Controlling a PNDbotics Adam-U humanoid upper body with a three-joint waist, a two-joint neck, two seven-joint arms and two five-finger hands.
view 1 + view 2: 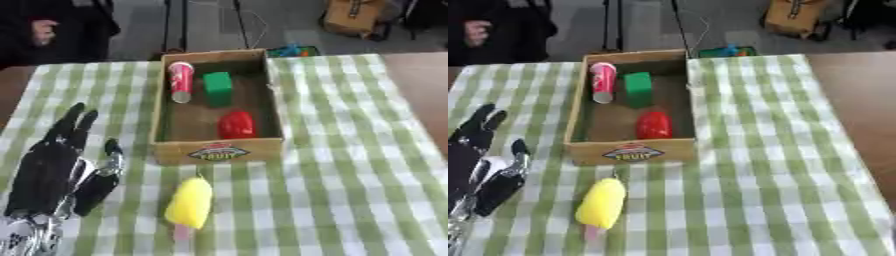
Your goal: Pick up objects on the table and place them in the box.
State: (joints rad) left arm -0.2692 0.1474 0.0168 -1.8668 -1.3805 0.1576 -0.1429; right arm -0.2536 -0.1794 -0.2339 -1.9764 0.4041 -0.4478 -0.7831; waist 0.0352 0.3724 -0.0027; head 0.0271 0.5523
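Left hand (52,165) sits at the near left corner of the table, fingers straight and slightly spread, thumb out to the side, holding nothing. It rests apart from everything else. Right hand is not visible in either view.

Yellow object (191,202) lies on the green-checked tablecloth (350,165) near the near edge, just in front of the box (219,150), not touching it. It is elongated and rounded, with a pinkish stub (181,233) showing at its near end; what that stub is cannot be made out. Probably a toy or plastic food item, so likely light, stiff-ish and smooth, possibly slippery on the curved sides.

Box is cardboard, open-topped, set toward the far middle of the table, a label on its near wall. Already inside: a red-and-white cylinder (180,81) along the left wall, a green block (217,88) toward the far end, and a red rounded item (235,125) by the near wall.

Best hold, as a judgement: wrap across the widest middle of the yellow object, thumb on one long side and fingers on the other, since the tapering ends would slip. There is open floor in the box at its near left for the drop.
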